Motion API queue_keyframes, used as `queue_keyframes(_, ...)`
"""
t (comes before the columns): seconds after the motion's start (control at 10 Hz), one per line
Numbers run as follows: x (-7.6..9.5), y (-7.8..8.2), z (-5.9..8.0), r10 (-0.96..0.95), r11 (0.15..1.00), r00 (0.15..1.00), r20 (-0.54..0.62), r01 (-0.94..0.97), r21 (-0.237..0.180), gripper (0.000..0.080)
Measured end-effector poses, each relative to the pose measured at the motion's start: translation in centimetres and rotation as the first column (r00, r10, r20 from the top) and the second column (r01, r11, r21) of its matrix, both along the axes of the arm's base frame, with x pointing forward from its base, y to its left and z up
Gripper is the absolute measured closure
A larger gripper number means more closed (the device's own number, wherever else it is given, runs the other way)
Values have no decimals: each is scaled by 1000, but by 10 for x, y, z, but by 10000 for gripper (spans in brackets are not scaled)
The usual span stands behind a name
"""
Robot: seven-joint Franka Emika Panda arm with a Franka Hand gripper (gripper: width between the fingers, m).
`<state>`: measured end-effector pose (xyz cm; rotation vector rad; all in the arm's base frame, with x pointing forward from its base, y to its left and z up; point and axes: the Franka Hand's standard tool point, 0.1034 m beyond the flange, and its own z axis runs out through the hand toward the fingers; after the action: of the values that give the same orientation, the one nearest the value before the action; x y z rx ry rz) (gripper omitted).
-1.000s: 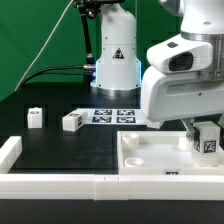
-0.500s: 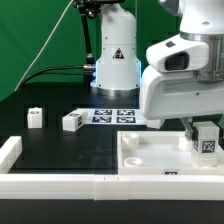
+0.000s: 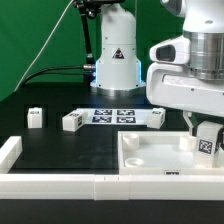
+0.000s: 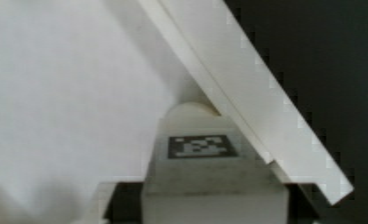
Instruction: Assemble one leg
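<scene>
gripping the leg with gripper clamped on its sides, over the tray's right corner. looks light, rigid, slick plastic; best held across flat faces.

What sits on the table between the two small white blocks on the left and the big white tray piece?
In the exterior view, the marker board lies between the blocks and the tray piece.

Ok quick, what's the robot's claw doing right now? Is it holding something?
Gripper: closed on a leg, holding it at the corner of the big white square piece.
</scene>
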<state>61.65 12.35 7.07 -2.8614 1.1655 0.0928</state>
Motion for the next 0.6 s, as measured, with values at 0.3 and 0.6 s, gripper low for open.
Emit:
queue_keyframes(0.3,1,0,0,-295,955,955,-11,295,-6,507)
queue_keyframes(0.6,1,0,0,-345,939,939,-17,345,-2,498)
